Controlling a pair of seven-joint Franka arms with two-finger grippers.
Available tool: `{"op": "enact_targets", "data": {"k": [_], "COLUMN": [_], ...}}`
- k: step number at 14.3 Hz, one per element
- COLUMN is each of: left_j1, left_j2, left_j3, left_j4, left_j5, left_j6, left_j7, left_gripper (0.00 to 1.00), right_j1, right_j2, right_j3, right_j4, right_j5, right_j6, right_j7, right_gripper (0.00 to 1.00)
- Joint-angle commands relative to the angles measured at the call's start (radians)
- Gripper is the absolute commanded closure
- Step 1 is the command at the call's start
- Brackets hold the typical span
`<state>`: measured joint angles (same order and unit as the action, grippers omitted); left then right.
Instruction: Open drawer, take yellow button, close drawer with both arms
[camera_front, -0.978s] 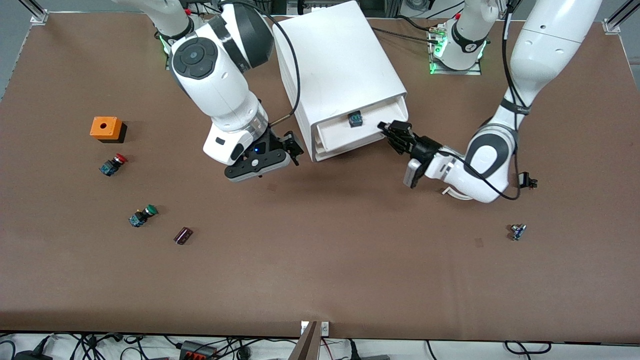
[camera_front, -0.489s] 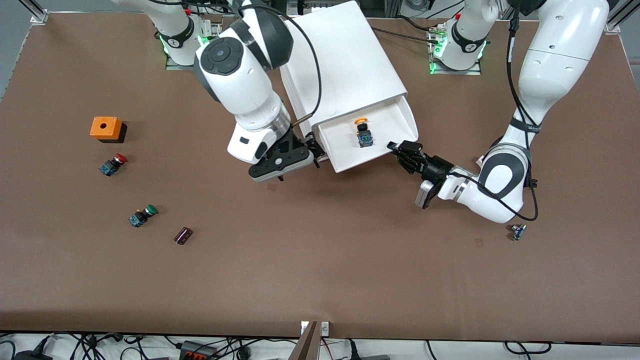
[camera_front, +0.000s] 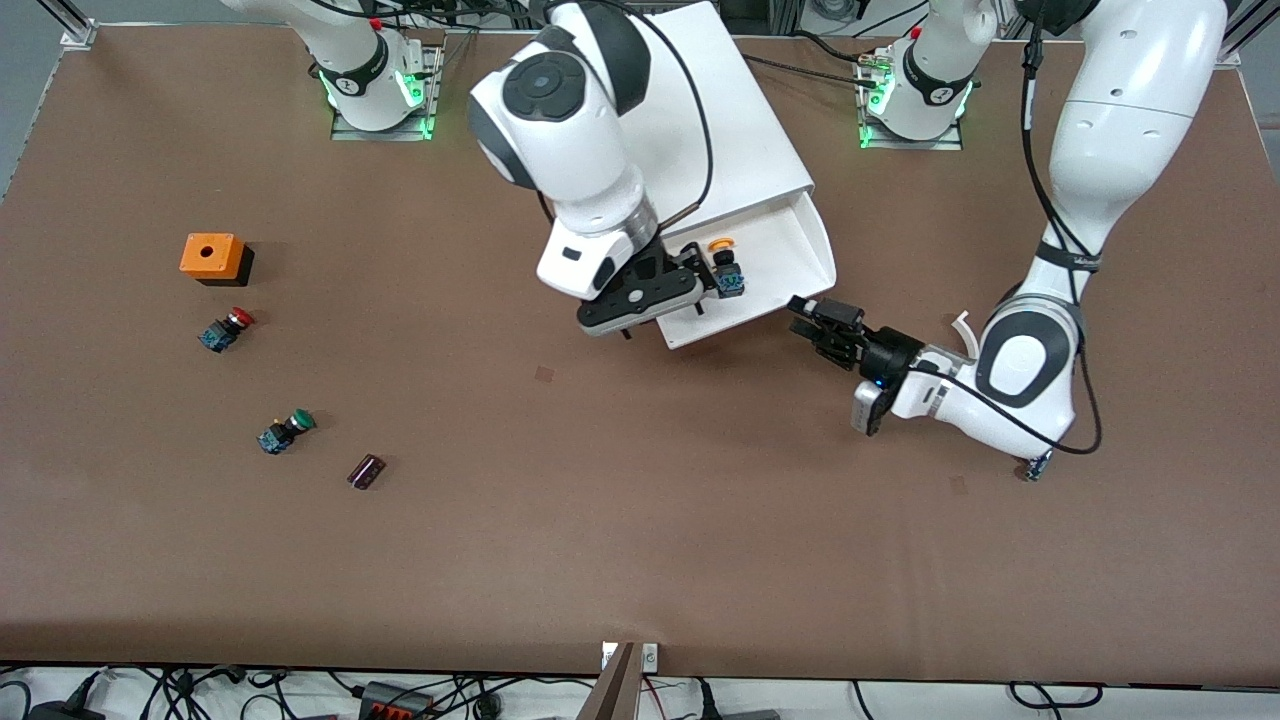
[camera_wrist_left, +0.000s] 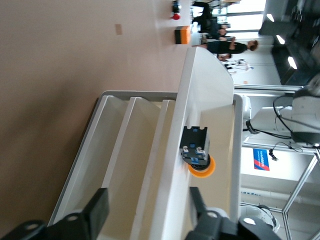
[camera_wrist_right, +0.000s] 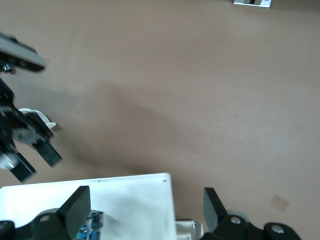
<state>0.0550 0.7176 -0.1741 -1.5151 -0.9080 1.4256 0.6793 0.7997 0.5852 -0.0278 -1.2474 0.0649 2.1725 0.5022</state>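
In drawer (camera_front: 800, 255): button (camera_front: 726, 270) | beside right hand (camera_front: 703, 280) | fingers apart

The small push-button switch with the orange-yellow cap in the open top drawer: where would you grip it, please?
Probably from above, across the black and blue body of the orange-capped push-button switch, below its wider cap: it lies on its side in the white top drawer, open upward, beside the open right gripper.

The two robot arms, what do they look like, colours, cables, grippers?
Both are glossy white jointed arms with rounded shells, dark grey joint caps and black cables along them. The right gripper and the left gripper are black with two flat fingers. Green lights glow at both bases.
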Motion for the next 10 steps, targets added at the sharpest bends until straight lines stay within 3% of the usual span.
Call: {"op": "enact_targets", "data": {"k": [1, 6, 10], "left_j1": [0.026, 0.039, -0.02], "left_j2": [0.01, -0.038, -0.101], "left_j3": [0.001, -0.011, -0.018], "left_j4": [0.139, 0.26, 0.312], "left_j5": [0.095, 0.274, 0.51], "left_j6": [-0.088, -0.155, -0.174], "left_j7": [-0.165, -0.485, -0.658], "left_gripper": [0.0, 0.0, 0.0], "right_j1": [0.07, 0.111, 0.13], "right_j2": [0.079, 0.117, 0.122], "right_j3": [-0.015, -0.015, -0.012], "right_j4": [0.094, 0.112, 0.112], "right_j5": [-0.069, -0.083, -0.082], "right_j6": [-0.01, -0.011, -0.032], "right_j7": [0.102, 0.124, 0.208], "right_gripper": [0.0, 0.01, 0.16]}}
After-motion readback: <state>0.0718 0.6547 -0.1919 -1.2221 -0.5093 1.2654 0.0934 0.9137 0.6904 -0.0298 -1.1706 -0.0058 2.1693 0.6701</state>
